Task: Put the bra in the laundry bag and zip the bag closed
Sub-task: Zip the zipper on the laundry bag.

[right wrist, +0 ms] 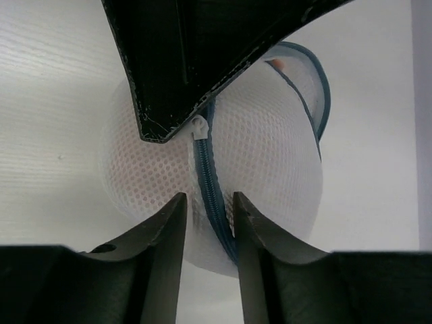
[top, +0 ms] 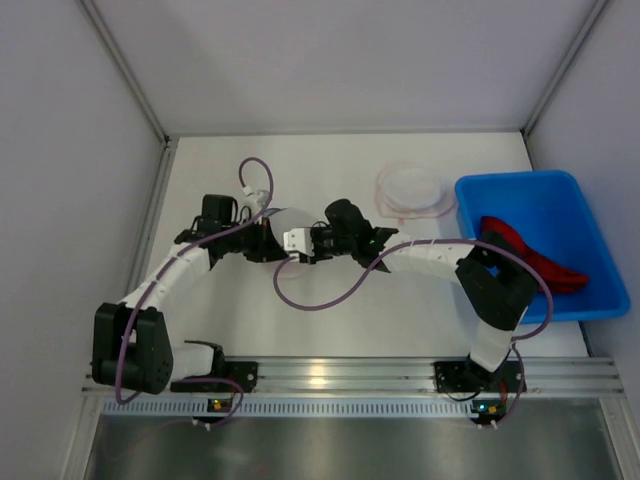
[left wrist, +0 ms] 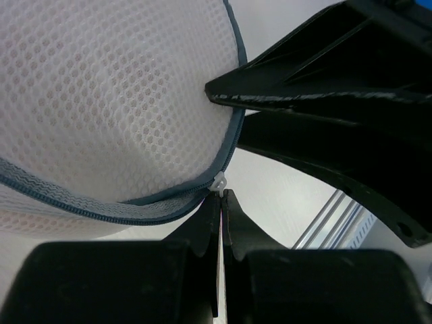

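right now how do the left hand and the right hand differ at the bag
The left hand is shut, pinching the white zipper pull; the right hand has its fingers apart, straddling the blue zipper. The left hand reaches in from the left, the right hand from the right. Both are at the mesh laundry bag.

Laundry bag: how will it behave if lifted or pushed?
Probably floppy: the laundry bag is thin open mesh, bulging softly. Likely light and apt to slide on the smooth table. Pulling the zipper pull, pinched by the left gripper, may drag the whole bag.
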